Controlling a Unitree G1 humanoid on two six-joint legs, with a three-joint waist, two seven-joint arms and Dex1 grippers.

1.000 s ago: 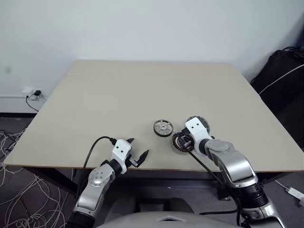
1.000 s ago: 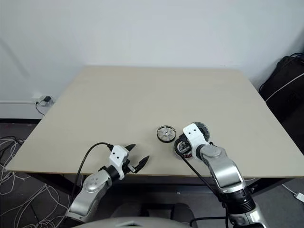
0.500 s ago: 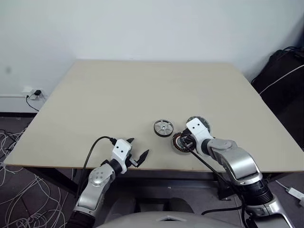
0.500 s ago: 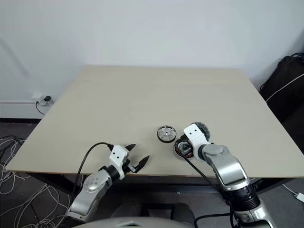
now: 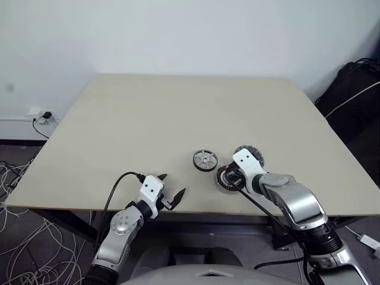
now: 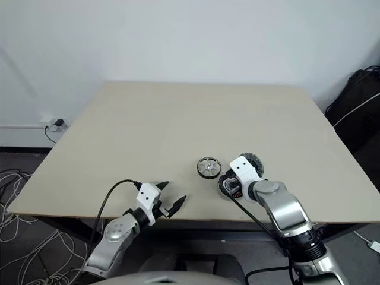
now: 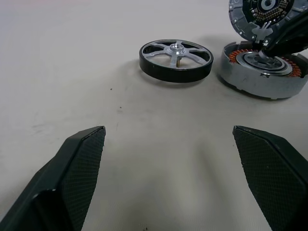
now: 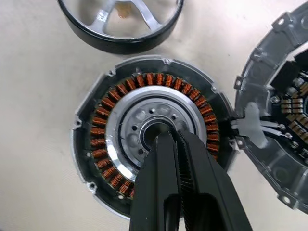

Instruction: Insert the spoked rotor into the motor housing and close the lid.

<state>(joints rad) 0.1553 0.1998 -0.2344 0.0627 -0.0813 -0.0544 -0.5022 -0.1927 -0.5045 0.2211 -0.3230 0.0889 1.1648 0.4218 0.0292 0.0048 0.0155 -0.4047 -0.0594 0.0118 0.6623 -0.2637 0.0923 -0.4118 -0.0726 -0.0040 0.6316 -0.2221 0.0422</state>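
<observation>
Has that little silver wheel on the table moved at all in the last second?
No. The silver wheel sits in the same spot, just left of the copper-ringed motor disc, and neither hand touches it.

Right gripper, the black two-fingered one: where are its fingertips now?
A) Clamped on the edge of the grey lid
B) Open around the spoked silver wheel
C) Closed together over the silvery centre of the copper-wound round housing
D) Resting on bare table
C: the right gripper has its fingers pressed together, tips at the silvery hub of the copper-wound housing, with the spoked wheel untouched beside it.
</observation>
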